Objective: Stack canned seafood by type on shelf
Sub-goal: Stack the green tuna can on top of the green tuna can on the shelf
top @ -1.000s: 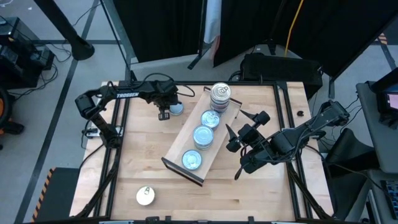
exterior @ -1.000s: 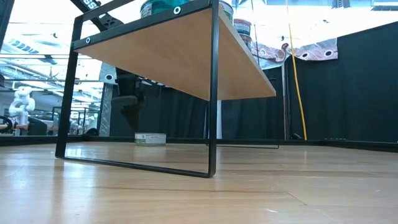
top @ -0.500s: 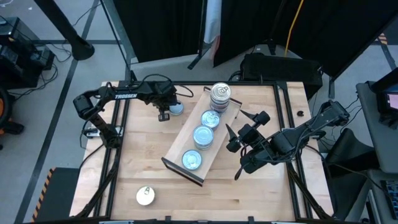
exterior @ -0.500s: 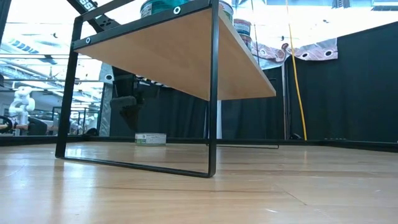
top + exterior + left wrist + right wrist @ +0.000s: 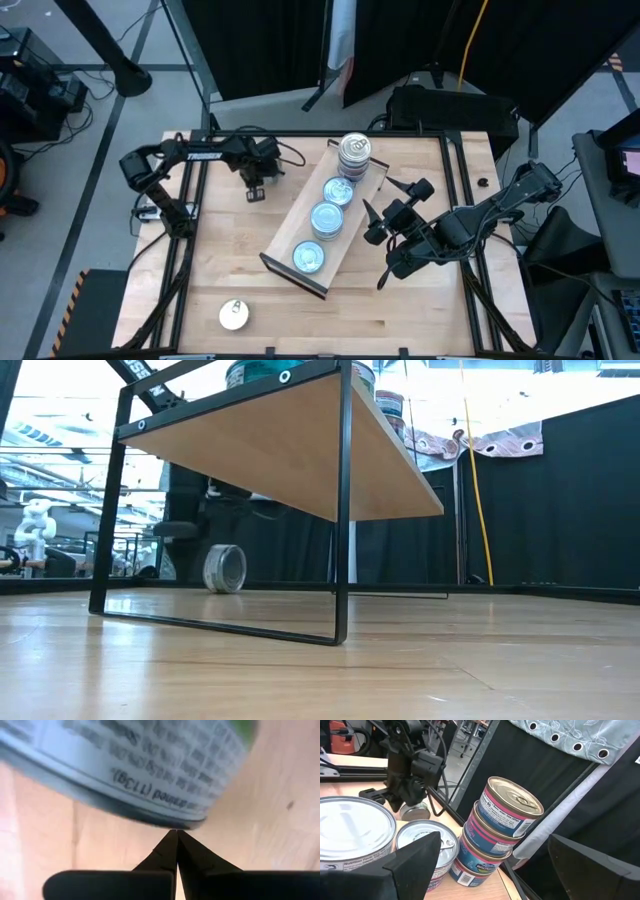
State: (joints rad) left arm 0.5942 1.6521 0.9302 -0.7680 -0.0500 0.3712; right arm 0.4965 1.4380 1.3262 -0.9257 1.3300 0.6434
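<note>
Tin [image 5: 225, 568] now apparently on edge under left pincer [image 5: 256, 190].

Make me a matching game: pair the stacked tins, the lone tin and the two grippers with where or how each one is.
Things:
1. stack of tins
2. lone tin
3. right gripper
4. left gripper

Places or states:
A. alone on the table, off the shelf
B. fingers open, beside the shelf's long edge
C. at one end of the shelf
D. fingers shut, over the table, away from the shelf

Pairs: 1-C, 2-A, 3-B, 4-D
</note>
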